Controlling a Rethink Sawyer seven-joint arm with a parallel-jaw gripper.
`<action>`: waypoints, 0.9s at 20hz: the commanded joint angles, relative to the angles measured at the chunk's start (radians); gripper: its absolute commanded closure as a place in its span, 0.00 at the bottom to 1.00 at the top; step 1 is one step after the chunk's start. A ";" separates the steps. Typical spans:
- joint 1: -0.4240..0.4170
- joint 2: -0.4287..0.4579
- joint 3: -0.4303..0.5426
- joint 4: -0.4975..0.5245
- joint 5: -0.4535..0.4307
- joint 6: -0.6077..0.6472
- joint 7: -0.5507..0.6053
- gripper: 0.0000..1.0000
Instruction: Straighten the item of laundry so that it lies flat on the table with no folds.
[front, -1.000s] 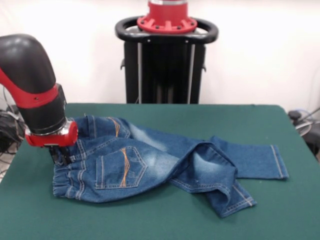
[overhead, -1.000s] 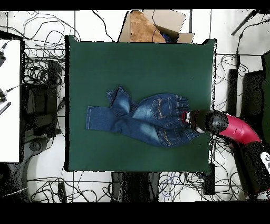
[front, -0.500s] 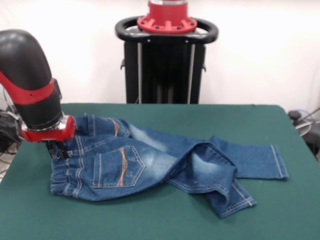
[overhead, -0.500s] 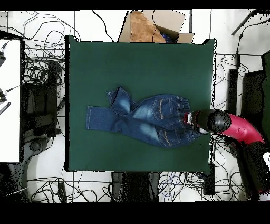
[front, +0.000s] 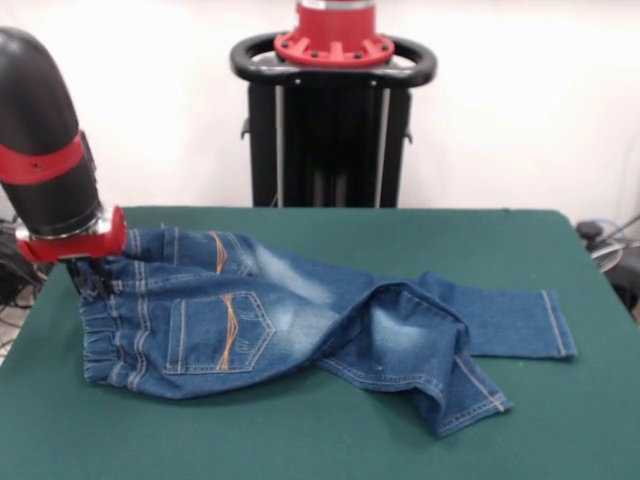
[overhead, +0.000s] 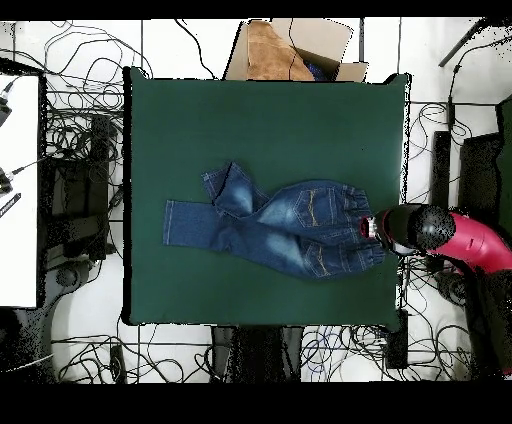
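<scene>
The small blue denim jeans (front: 280, 320) lie on the dark green table (front: 330, 440), back pockets with orange stitching up, waistband at the left of the front view. One leg runs out flat to the right; the other is folded over at the knee, its hem in front. My gripper (front: 95, 283) is down at the gathered waistband, shut on it, close to the table's left edge. In the overhead view the jeans (overhead: 290, 225) stretch leftward from the gripper (overhead: 372, 228) at the right side of the table (overhead: 260, 130).
The black pedestal with a red top (front: 333, 110) stands behind the table's far edge. In the overhead view an open cardboard box (overhead: 290, 50) sits beyond the top edge, cables cover the floor all round, and a white desk (overhead: 18, 190) stands at the left.
The gripper has moved toward the table's edge, left in the front view, pulling the waistband with it. The seat of the jeans has stretched out; the leg ends have barely shifted.
</scene>
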 joint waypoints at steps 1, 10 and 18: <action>0.016 -0.053 0.003 -0.082 -0.081 0.108 -0.235 1.00; 0.020 -0.063 0.005 -0.144 -0.115 0.159 -0.322 1.00; 0.012 -0.071 -0.002 -0.174 -0.133 0.173 -0.398 1.00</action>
